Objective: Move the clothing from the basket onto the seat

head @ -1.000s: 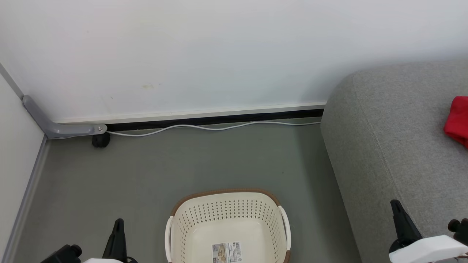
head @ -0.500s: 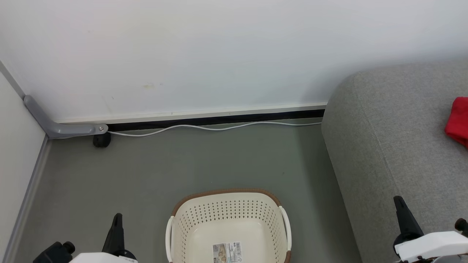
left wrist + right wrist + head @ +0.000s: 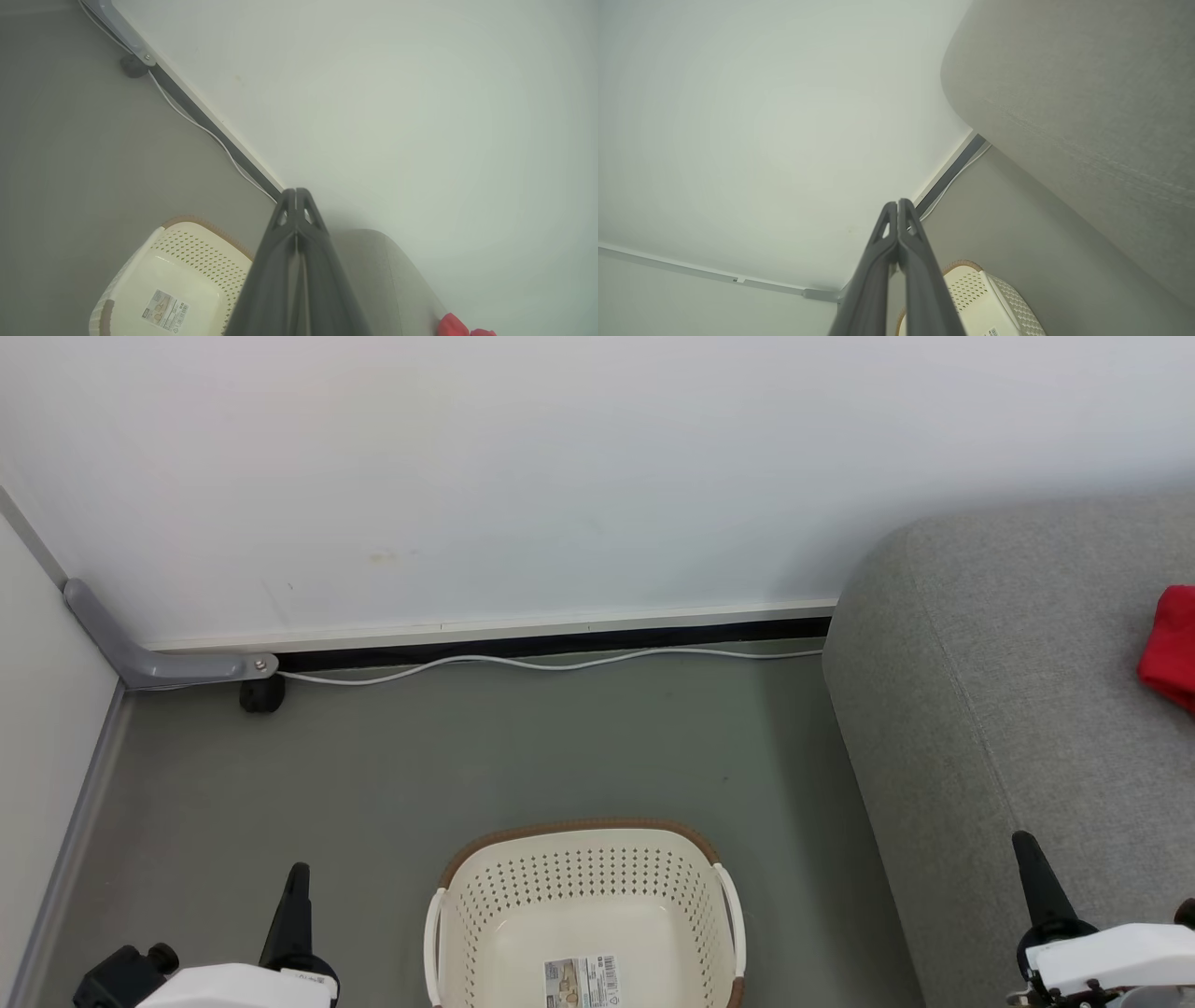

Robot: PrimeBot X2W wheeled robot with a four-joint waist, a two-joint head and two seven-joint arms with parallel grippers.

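Clothing [image 3: 1172,649] on seat [image 3: 1027,691], well inside its edge; basket [image 3: 579,877] on open floor [image 3: 373,775]

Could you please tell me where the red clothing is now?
In the head view, the bright red thin-fabric garment lies on the large grey fabric sofa at the right edge, well apart from the cream plastic laundry basket.

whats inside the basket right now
A printed label lies on the basket floor, nothing else visible. Its near end is cut off by the frame edge.
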